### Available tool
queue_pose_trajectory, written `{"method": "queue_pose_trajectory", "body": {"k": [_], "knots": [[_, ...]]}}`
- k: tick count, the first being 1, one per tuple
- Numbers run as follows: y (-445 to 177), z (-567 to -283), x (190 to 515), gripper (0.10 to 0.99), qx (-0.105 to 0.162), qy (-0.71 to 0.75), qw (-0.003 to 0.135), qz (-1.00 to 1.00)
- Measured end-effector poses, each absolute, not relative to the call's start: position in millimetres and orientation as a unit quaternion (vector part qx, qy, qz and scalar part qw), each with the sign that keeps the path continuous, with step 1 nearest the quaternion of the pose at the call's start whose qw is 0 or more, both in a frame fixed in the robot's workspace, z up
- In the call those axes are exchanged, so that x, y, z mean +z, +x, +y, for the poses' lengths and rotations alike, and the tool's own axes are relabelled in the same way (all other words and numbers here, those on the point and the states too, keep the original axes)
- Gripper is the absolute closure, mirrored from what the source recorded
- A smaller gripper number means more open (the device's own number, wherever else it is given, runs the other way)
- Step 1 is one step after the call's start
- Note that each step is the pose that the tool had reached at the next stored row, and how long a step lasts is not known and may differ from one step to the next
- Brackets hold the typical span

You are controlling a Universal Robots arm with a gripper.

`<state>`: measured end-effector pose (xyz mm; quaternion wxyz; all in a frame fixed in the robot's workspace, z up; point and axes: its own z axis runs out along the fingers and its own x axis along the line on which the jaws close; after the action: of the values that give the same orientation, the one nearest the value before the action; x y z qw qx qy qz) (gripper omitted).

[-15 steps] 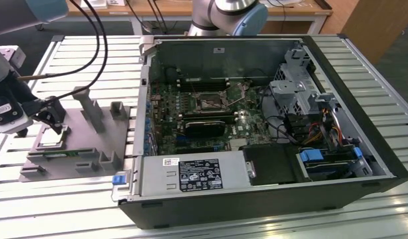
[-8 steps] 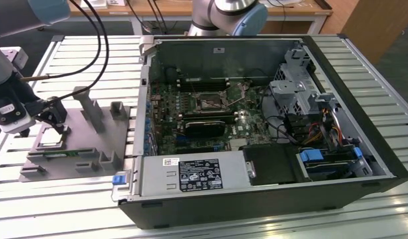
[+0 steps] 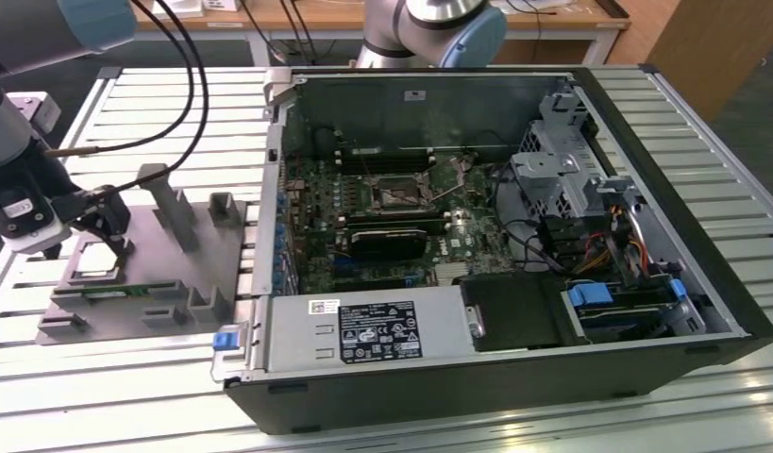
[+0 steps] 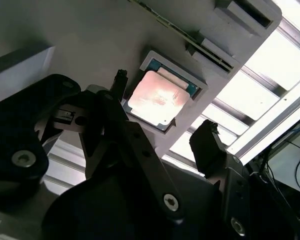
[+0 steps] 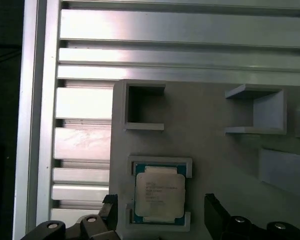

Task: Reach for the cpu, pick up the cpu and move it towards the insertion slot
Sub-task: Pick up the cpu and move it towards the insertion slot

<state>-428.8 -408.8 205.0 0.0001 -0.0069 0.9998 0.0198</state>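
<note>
Hovering low over a grey plastic fixture (image 3: 159, 283), the black two-fingered gripper (image 5: 161, 207) has its fingers spread wide and nothing between them is clamped. In both wrist views the fingers stand on opposite sides of the cpu (image 5: 159, 192), a small flat square chip with a silvery metal top and a thin dark rim. Bare fixture shows between each fingertip and the chip's edge. In the second wrist view the gripper (image 4: 162, 107) straddles the cpu (image 4: 157, 97) in the same way. I cannot tell whether the tips are down at the chip's level or a little above it.

The cpu lies flat in its shallow square recess on the fixture, beside two empty rectangular pockets.

As I judge it, the reach is about complete. The grasp is not made, the chip is not lifted, and the whole carry is left to do.

The wrist views give the fit of the fingers about the chip. The exterior view gives the wider layout, with the gripper (image 3: 107, 226) above the fixture on a slatted aluminium table (image 3: 134, 377). The insertion slot (image 3: 395, 193), a dark square socket in a silver frame, sits well apart from the fixture. It is inside an open black computer case (image 3: 487, 396) toward the exterior view's right.
</note>
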Motion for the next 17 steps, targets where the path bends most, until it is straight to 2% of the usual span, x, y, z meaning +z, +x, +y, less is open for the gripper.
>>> {"method": "queue_pose_trajectory", "body": {"k": [17], "knots": [[-429, -407, 188, 0.306, 0.020, -0.004, 0.000, 1.000]]}}
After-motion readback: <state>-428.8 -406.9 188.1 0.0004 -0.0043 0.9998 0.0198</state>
